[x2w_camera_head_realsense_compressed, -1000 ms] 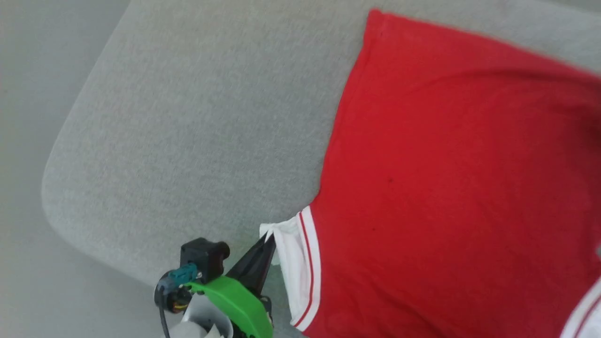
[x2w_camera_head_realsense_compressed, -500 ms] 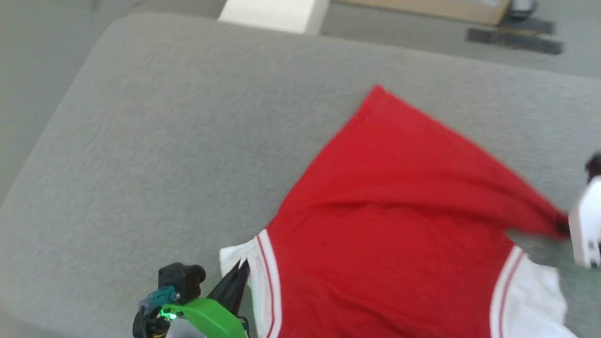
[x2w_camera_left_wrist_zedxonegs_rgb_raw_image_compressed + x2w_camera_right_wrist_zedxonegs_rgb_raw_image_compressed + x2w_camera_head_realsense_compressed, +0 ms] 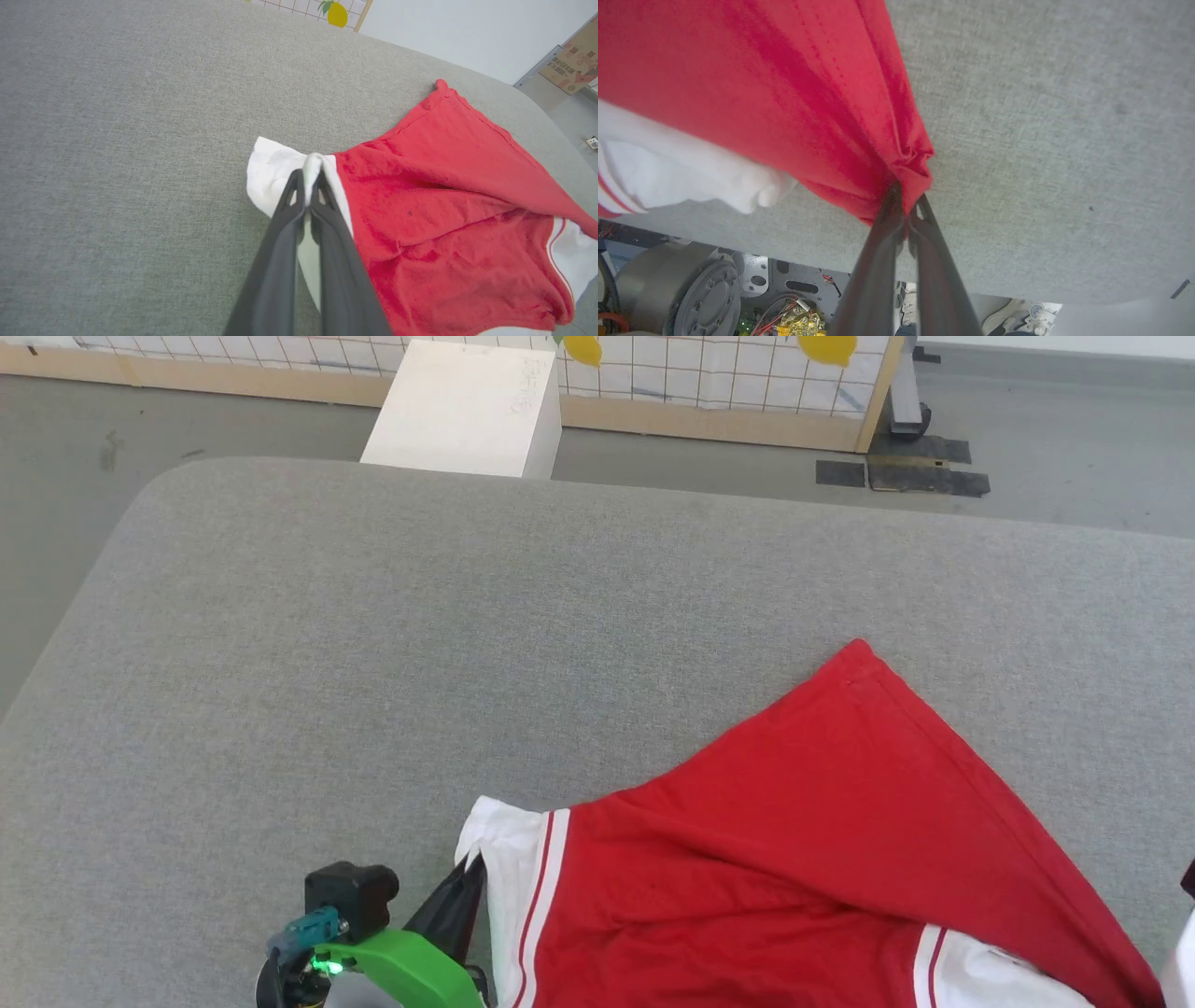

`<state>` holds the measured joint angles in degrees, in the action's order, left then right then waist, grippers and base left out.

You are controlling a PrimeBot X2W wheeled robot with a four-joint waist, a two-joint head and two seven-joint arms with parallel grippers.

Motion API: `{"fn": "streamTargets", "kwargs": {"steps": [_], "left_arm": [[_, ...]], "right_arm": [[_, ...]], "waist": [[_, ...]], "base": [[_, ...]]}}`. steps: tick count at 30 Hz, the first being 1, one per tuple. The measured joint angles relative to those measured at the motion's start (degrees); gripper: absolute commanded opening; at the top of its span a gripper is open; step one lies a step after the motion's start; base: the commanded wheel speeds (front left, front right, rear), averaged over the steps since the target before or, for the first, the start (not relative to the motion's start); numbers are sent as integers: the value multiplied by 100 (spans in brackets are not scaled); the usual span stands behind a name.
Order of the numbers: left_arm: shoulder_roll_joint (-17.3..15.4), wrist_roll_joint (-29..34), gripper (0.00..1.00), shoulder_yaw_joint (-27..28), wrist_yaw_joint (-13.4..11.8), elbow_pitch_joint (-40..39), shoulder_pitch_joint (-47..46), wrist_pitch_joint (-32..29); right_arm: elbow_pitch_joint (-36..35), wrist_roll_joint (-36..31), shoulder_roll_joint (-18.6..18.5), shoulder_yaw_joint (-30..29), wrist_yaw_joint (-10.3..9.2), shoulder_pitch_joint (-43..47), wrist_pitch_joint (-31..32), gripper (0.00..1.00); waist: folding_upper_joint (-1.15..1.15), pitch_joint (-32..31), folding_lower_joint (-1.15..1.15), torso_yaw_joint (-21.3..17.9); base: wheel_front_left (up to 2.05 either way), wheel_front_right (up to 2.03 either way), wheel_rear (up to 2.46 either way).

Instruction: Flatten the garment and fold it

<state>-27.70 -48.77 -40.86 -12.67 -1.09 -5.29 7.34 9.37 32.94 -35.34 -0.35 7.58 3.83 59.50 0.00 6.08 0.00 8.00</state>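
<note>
The garment (image 3: 803,859), a red shirt with white sleeves and red-and-white trim, lies crumpled on the grey cushioned surface (image 3: 467,644) at the near right. My left gripper (image 3: 474,870) is shut on the white left sleeve (image 3: 273,163), its fingers pinching a fold of white cloth (image 3: 312,164). My right gripper (image 3: 903,198) is shut on a bunched red corner of the garment (image 3: 794,79), pulled toward the near edge of the surface. A white sleeve (image 3: 686,175) hangs beside that red fold. One red hem corner (image 3: 857,651) points away from me.
The grey surface stretches wide to the left and far side. Beyond its far edge stand a white box (image 3: 467,406) and a gridded panel with yellow fruit prints (image 3: 728,373) on the floor. The robot's base (image 3: 682,289) shows below the near edge.
The head camera has tilted up, showing the floor, box and panel. The garment's far hem has been drawn nearer and now lies folded over; both grippers stay shut on the garment.
</note>
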Motion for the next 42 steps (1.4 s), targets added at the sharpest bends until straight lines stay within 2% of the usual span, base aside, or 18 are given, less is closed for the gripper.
{"fn": "streamTargets", "kwargs": {"steps": [1, 2, 3, 6, 10, 15, 22, 29, 34, 40, 41, 42], "left_arm": [[2, 0, 0, -4, 0, 3, -1, 1], [7, 0, 0, -10, 0, 2, -4, 3], [13, 1, 0, -14, 0, -1, -6, 4], [12, 4, 0, -25, 0, -16, -12, 3], [10, 31, 0, -42, 0, -108, -43, -2], [32, 107, 0, -90, -8, -287, -178, -5], [216, 209, 0, -198, -7, -491, -459, -15], [393, 315, 0, -301, 10, -475, -536, 15], [477, 331, 0, -356, 42, -396, -554, 62], [508, 331, 0, -370, 75, -319, -571, 89], [512, 331, 0, -372, 77, -312, -575, 90], [515, 331, 0, -372, 77, -303, -583, 91]], "right_arm": [[-111, -73, 77, -87, 0, 31, -13, 6], [-220, -132, 142, -146, 0, 35, -40, 100], [-308, -151, 187, -187, 0, 30, -52, 100], [-643, -161, 280, -289, 0, -122, -52, 100], [-1063, -159, 305, -335, 0, -782, -24, 100], [-1138, -355, 442, 34, 0, -1872, -19, 100], [-86, -962, 634, 787, 0, -3117, -207, 100], [1106, -1359, 592, 1168, 0, -3853, -454, 100], [1584, -1434, 512, 1522, 0, -4066, -567, 100], [1708, -1311, 234, 2058, 1, -4273, -556, 100], [1730, -1271, 215, 2091, 2, -4291, -556, 45], [1752, -1234, 193, 2134, 3, -4314, -558, 0]], "waist": [[0, 0, 0, 11], [0, 4, 0, 25], [0, 8, 0, 38], [0, 30, 0, 87], [0, 105, 0, 179], [0, 298, 0, 338], [0, 684, 0, 668], [0, 1056, 0, 1065], [0, 1272, 0, 1306], [0, 1463, 0, 1469], [0, 1483, 0, 1481], [0, 1505, 0, 1492]], "base": [[0, 0, 0], [0, 0, 0], [0, 0, 0], [0, 0, 0], [0, 0, 0], [0, 0, 0], [0, 0, 0], [0, 0, 0], [0, 0, 0], [0, 0, 0], [0, 0, 0], [0, 0, 0]]}}
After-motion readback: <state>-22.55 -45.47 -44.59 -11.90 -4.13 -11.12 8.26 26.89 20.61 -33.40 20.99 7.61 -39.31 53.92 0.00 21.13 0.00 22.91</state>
